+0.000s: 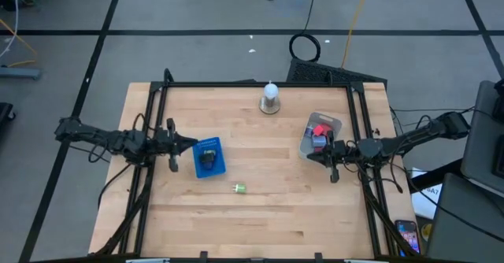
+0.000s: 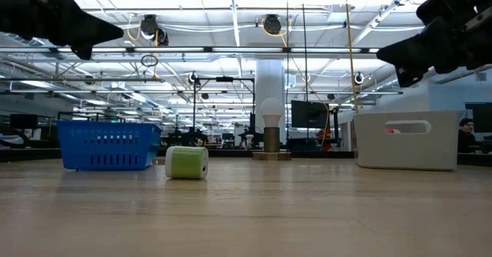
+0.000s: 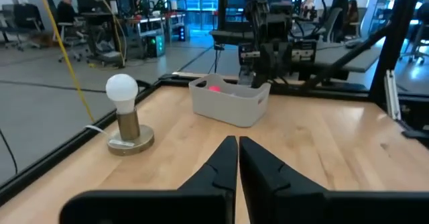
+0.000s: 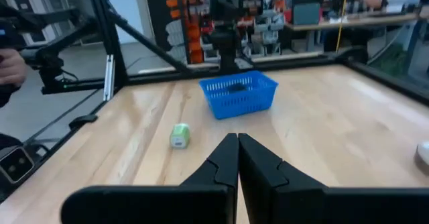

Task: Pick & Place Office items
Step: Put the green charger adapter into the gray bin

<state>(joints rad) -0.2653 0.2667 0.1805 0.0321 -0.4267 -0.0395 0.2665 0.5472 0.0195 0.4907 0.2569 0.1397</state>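
We judge the green plug-in charger, at 6 o'clock on the surface, light and boxy; pinch its sides. Left end effector and right end effector hover clenched, empty.

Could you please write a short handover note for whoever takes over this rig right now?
Left gripper: fingers shut, empty, raised at the table's left edge beside the blue basket.
Right gripper: fingers shut, empty, raised at the right edge beside the white bin.
Items: a dark piece lies in the blue basket; red and pink pieces lie in the white bin; one green piece lies loose on the table, near the basket.
Done: those pieces are binned.
Left: the green piece, probably.
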